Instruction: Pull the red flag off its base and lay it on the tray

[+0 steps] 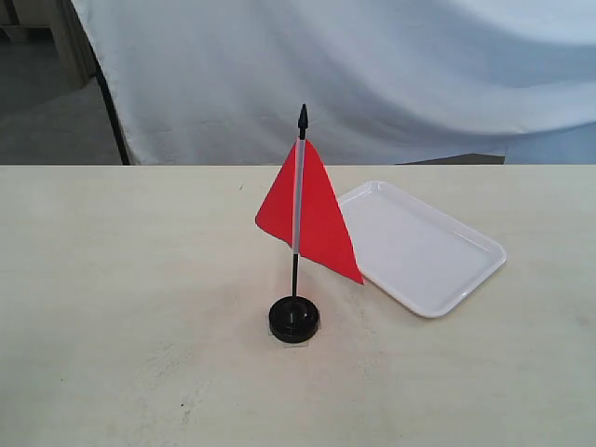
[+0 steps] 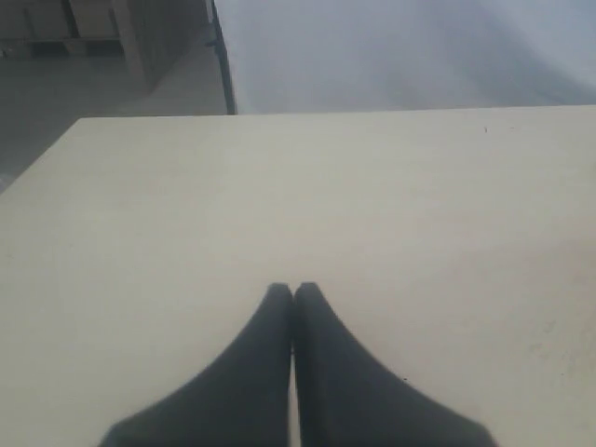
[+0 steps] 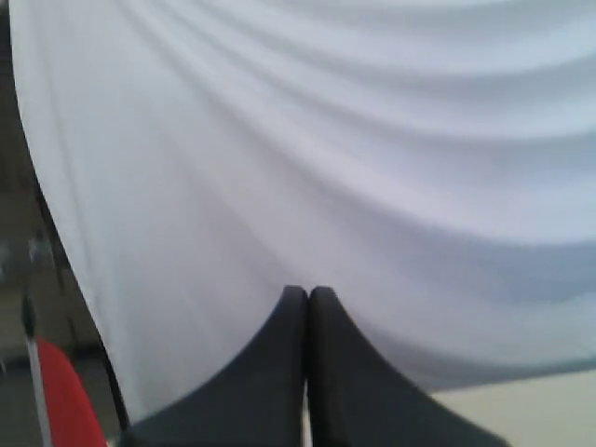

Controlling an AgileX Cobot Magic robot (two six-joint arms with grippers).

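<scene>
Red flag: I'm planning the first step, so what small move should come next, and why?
Probably open the right gripper, since its jaws are pressed together holding nothing. The red flag stands upright in the base, untouched, and shows at the edge of the right wrist view, so that arm seems better placed. The tray lies on that side too.

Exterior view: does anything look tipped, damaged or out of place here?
Nothing stands out. The red flag stands upright in the base, and the tray lies flat beside it with no visible marks. The left gripper and right gripper are both shut, holding nothing.
</scene>
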